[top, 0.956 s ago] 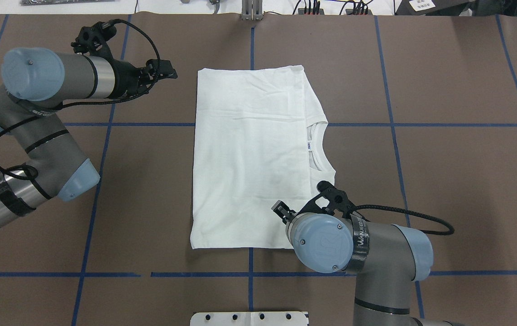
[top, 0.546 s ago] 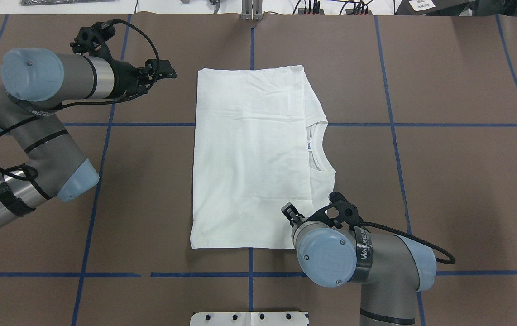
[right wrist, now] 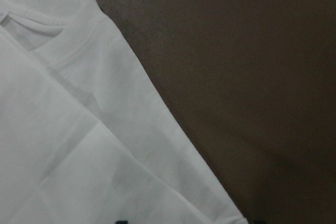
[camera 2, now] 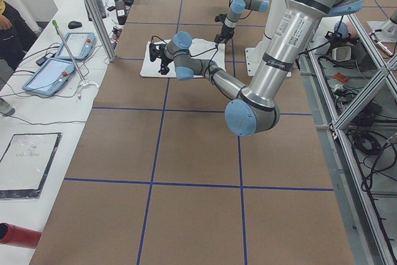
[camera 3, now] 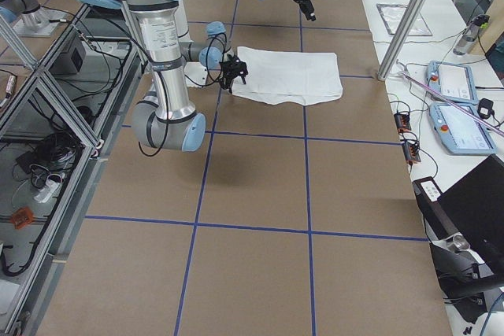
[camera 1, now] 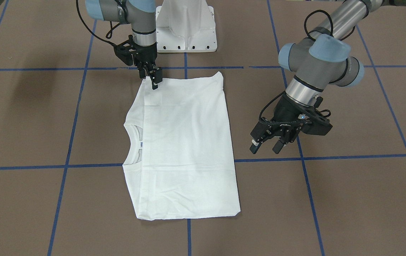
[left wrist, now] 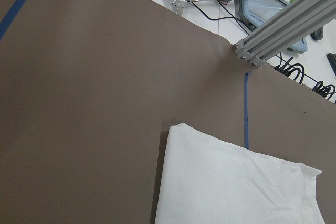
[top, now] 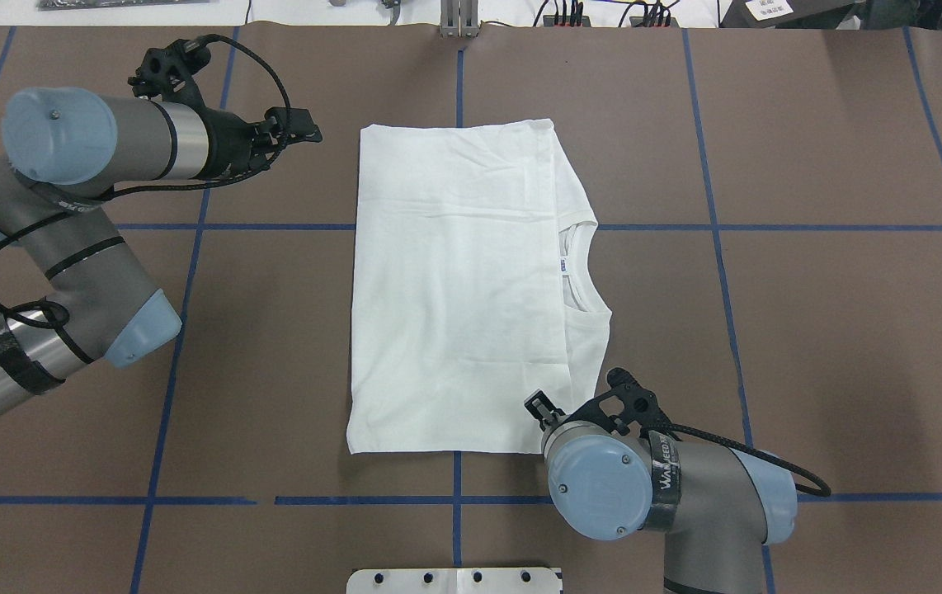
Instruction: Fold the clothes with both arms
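Observation:
The clothes are one white T-shirt (top: 454,289), folded into a flat rectangle on the brown table, with its collar (top: 580,272) at the right edge. The same T-shirt (camera 1: 185,153) fills the table's middle in the front view. My right gripper (top: 539,407) points down over the shirt's near right corner, and its fingers look open with nothing held; it also shows in the front view (camera 1: 153,79). My left gripper (camera 1: 265,146) hangs open and empty above the table, left of the shirt's far left corner (top: 310,132). The right wrist view shows the shoulder and collar (right wrist: 79,30) close up.
A white stand base (top: 454,580) sits at the near table edge in front of the shirt (camera 1: 185,28). An aluminium post (top: 459,21) stands at the far edge. Blue tape lines (top: 718,227) cross the table. Tablets (camera 2: 62,60) and cables lie on a side bench.
My right gripper has slid along the shirt's right side toward the near edge and a little right. The left arm and the shirt have barely moved.

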`<state>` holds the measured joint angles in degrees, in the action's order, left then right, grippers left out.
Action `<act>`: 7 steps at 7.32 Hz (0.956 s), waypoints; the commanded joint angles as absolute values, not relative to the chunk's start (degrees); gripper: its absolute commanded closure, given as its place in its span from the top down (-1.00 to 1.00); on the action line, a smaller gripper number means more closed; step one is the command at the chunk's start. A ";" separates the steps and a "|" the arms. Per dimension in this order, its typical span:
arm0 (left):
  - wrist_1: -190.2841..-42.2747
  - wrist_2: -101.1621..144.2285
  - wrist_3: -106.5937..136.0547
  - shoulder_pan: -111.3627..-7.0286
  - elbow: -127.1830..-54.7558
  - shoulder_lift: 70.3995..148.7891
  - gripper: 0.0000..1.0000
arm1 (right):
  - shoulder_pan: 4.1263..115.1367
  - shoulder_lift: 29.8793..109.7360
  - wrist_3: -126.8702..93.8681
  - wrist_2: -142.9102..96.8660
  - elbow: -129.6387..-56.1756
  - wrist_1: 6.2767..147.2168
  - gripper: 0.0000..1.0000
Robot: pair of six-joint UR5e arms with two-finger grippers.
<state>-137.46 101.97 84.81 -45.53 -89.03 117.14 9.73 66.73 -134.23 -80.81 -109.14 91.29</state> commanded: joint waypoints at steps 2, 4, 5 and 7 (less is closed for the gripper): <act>-137.46 101.26 84.81 -45.53 -89.21 117.07 1.00 | 9.84 66.71 -134.38 -80.77 -108.81 91.32 -0.21; -137.46 100.99 84.90 -45.53 -89.38 117.07 1.00 | 9.93 66.71 -134.47 -80.86 -108.29 91.32 -0.96; -137.46 100.90 84.90 -45.53 -89.56 117.07 1.00 | 10.02 66.62 -134.21 -81.03 -108.89 91.32 -1.00; -137.46 100.90 84.90 -45.53 -89.65 117.07 1.00 | 10.46 66.53 -133.77 -81.38 -109.51 91.32 -1.00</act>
<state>-137.46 100.92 84.90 -45.53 -89.56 117.07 10.19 66.61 -133.98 -81.17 -109.18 91.32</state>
